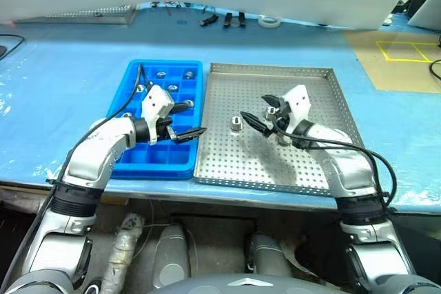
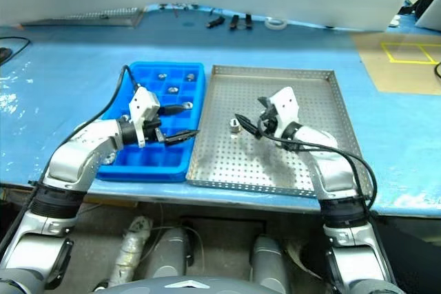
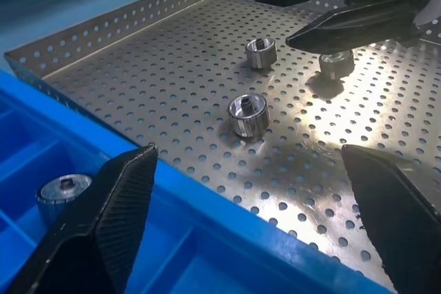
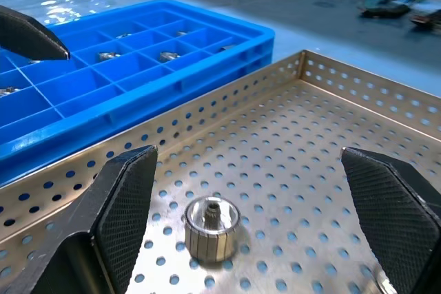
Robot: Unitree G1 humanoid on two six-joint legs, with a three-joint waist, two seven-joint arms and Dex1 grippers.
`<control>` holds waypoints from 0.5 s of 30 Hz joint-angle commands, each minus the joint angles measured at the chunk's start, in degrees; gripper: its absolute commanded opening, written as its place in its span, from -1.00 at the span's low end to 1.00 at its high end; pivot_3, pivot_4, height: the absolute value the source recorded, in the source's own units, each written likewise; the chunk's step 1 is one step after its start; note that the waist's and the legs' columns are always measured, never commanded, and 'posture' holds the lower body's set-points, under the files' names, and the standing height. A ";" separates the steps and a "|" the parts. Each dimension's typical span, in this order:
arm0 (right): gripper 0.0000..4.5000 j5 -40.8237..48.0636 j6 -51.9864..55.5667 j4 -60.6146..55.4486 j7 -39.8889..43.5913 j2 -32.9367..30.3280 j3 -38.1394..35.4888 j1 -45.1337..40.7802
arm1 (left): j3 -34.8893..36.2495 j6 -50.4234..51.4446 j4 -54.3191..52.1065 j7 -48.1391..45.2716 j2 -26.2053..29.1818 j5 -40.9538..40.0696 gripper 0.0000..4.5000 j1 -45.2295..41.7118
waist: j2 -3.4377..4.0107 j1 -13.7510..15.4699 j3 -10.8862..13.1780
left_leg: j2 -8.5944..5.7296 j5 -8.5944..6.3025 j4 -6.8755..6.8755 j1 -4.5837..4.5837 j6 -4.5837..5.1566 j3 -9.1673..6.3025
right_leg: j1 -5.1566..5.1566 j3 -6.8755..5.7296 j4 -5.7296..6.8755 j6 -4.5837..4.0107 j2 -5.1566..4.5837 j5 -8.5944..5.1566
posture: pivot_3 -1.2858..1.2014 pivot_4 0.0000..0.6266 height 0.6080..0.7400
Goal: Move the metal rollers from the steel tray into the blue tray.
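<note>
Right wrist view puts one metal roller [image 4: 211, 228] upright on the steel tray [image 4: 331, 142] low in the frame, squarely between the right gripper [image 4: 275, 232]'s spread, empty fingers, nearer than the released left gripper [image 1: 185, 120] over the blue tray [image 1: 138, 74].

Both arms reach forward with elbows bent, forearms angling inward toward each other. The left gripper [image 1: 187, 120] points forward and to the right, fingers spread wide. The right gripper [image 1: 260, 111] points roughly level toward the left, fingers likewise wide apart, holding nothing.
</note>
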 commanded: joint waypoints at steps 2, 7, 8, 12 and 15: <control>0.99 -1.84 -4.53 6.69 1.17 1.79 1.60 -3.72 | 3.88 1.97 -5.96 1.96 1.46 -2.07 1.00 2.41 | 0.00 0.38 0.00 | 0.00 0.00 0.00 -0.05 0.01 -0.01 | -0.01 -0.05 -0.02 -0.02 0.00 -0.02 | 0.15 -0.52 1.00; 0.99 -2.87 -6.63 13.69 2.00 3.30 1.83 -6.14 | 5.67 3.80 -9.44 3.62 2.08 -3.21 1.00 5.33 | -0.01 1.19 0.01 | -0.01 -0.06 0.00 -0.06 0.10 -0.02 | 0.01 -0.09 -0.03 -0.02 -0.04 -0.03 | 0.17 -0.52 1.00; 0.99 -3.32 -7.25 14.89 2.20 3.35 2.01 -6.34 | 5.88 4.11 -10.06 3.74 2.23 -3.47 1.00 5.89 | -0.01 1.45 0.01 | -0.01 -0.06 0.01 -0.05 0.09 -0.02 | 0.02 -0.09 -0.02 -0.02 -0.04 -0.03 | 0.17 -0.52 1.00; 0.99 -4.54 -8.63 17.15 3.07 3.42 2.53 -6.01 | 6.36 5.36 -11.82 4.03 2.49 -4.67 1.00 7.05 | -0.01 1.86 0.01 | 0.02 -0.05 0.01 -0.05 0.09 -0.02 | 0.03 -0.11 0.00 -0.02 -0.04 -0.03 | 0.18 -0.52 1.00; 0.99 -5.41 -8.85 16.33 3.17 3.92 3.61 -4.96 | 6.42 5.87 -12.11 4.25 2.52 -5.32 1.00 7.07 | -0.01 1.82 0.01 | 0.00 -0.05 0.02 -0.05 0.09 -0.02 | 0.03 -0.10 0.00 -0.02 -0.04 -0.03 | 0.17 -0.52 1.00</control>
